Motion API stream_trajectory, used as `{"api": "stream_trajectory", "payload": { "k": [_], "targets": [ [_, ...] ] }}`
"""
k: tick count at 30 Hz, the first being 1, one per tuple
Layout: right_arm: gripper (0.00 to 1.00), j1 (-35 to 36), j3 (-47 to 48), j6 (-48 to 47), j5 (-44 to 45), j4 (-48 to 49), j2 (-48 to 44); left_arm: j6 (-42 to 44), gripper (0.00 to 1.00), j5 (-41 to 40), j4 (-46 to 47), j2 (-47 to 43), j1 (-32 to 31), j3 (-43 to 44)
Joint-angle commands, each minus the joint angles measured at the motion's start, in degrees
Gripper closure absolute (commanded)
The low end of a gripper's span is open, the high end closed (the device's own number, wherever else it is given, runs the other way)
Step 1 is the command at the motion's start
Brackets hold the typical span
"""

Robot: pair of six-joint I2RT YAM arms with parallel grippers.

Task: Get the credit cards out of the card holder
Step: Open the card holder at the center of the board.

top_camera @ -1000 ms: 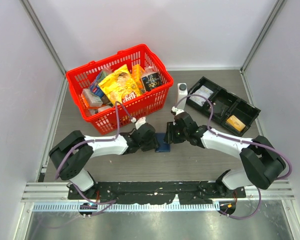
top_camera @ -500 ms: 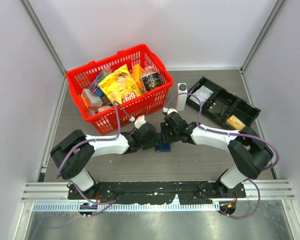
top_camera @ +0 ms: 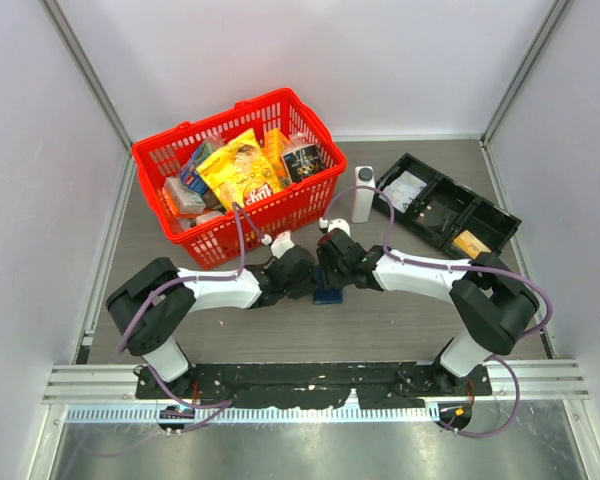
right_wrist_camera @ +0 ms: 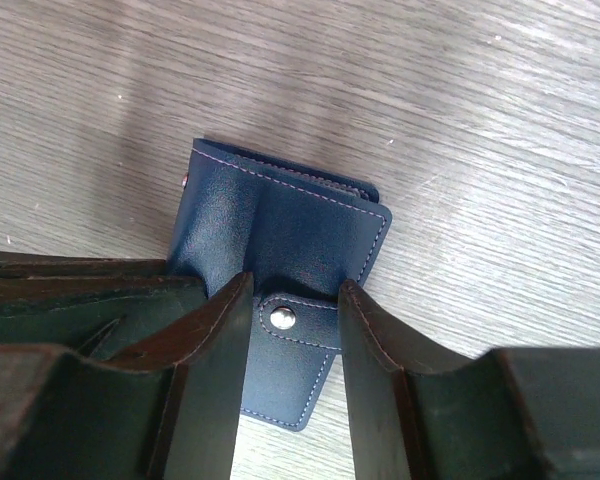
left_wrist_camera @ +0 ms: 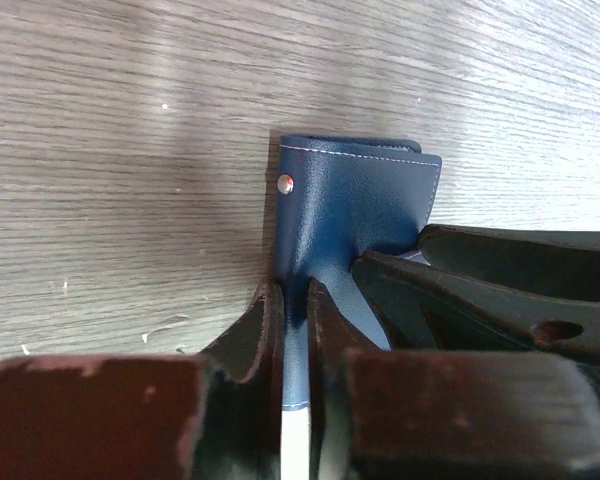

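The navy-blue card holder [top_camera: 327, 291] lies on the table between my two grippers, folded. My left gripper [left_wrist_camera: 295, 312] is shut on one edge of the card holder [left_wrist_camera: 355, 210] and pins it. My right gripper [right_wrist_camera: 295, 298] is open; its jaws stand either side of the snap tab [right_wrist_camera: 292, 322] on the card holder [right_wrist_camera: 290, 225]. In the top view the left gripper [top_camera: 310, 284] and right gripper [top_camera: 330, 268] meet over it. No cards show in the holder. An orange-gold credit card [top_camera: 470, 243] lies in the black tray.
A red basket [top_camera: 155, 160] full of packets stands at the back left. A white bottle [top_camera: 363, 193] stands behind the grippers. The black compartment tray [top_camera: 500, 215] at the back right holds a white packet [top_camera: 405, 190].
My right gripper has turned a little over the card holder, its jaws now around the snap tab. The left gripper has closed on the holder.
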Motion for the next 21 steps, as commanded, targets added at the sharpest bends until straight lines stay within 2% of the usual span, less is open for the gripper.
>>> {"api": "stream_trajectory", "payload": {
  "k": [1, 4, 12, 21],
  "targets": [
    [0.56, 0.5, -0.2, -0.5, 3.5, -7.8, -0.9, -1.4, 1.00, 0.0, -3.0, 1.8, -0.2, -0.1],
    [0.56, 0.7, -0.1, -0.8, 4.5, -9.5, -1.8, -1.5, 1.00, -0.6, -3.7, 1.4, -0.3, -0.2],
    [0.68, 0.9, -0.8, -0.2, 6.9, -11.6, -1.6, -1.9, 1.00, -1.4, -4.6, 0.8, -0.3, -0.6],
    [0.96, 0.8, -2.2, 2.0, 17.1, -15.4, -3.3, -1.5, 1.00, -2.7, -5.9, -1.3, -0.3, -2.2]
  ]
}}
